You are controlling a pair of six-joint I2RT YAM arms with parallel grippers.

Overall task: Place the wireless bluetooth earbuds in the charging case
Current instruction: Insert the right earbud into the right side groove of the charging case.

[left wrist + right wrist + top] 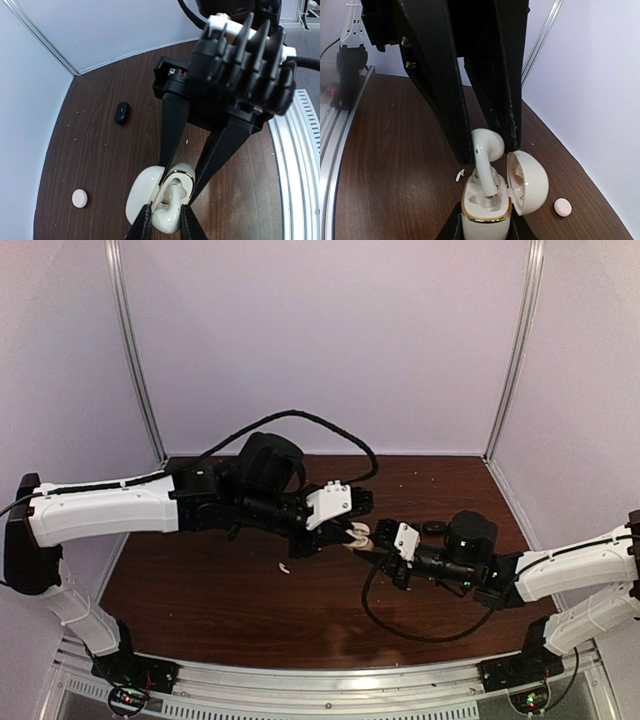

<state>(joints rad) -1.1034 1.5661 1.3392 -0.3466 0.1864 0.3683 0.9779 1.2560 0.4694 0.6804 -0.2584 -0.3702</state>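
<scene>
While left gripper point(488, 151) pinches it, the earbud point(483, 167) is just over the case point(486, 214).

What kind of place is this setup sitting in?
Most likely a robotics lab work cell, not a home: a left arm and a right arm bolted to a metal rail at the edge of a brown wooden table, closed in by plain white panels on metal corner posts.

Pale lilac walls point(330, 340) close in on three sides, slim metal posts point(137, 350) in the back corners. Below sits a dark brown wooden table point(220, 590) under soft light, an aluminium rail point(330, 687) along its near edge.
</scene>
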